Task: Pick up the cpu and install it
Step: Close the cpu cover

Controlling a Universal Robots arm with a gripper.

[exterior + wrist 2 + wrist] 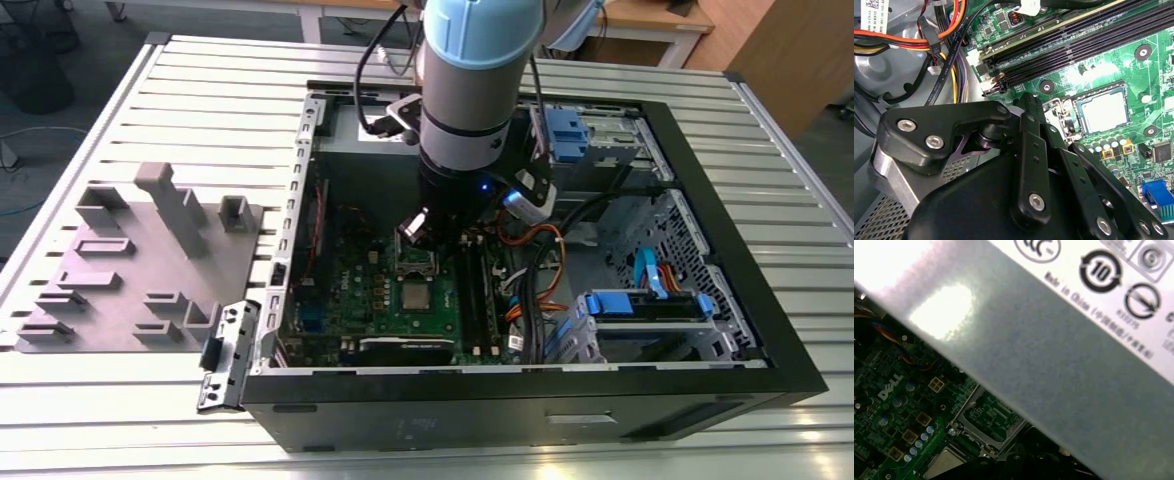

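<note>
Hovering mid-frame in the exterior view, the gripper [424, 232] is closed on nothing. Just below it the cpu [424, 297] lies flat on the green board [380, 285] inside the open computer case [534, 405], which sits on a slatted metal table [107, 420]. A wooden desk [654, 20] lines the top edge.

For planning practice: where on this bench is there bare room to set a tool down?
Bare table between the grey tray and the near edge, and beyond the tray. Crowded: the case interior, with cables and arm.
</note>
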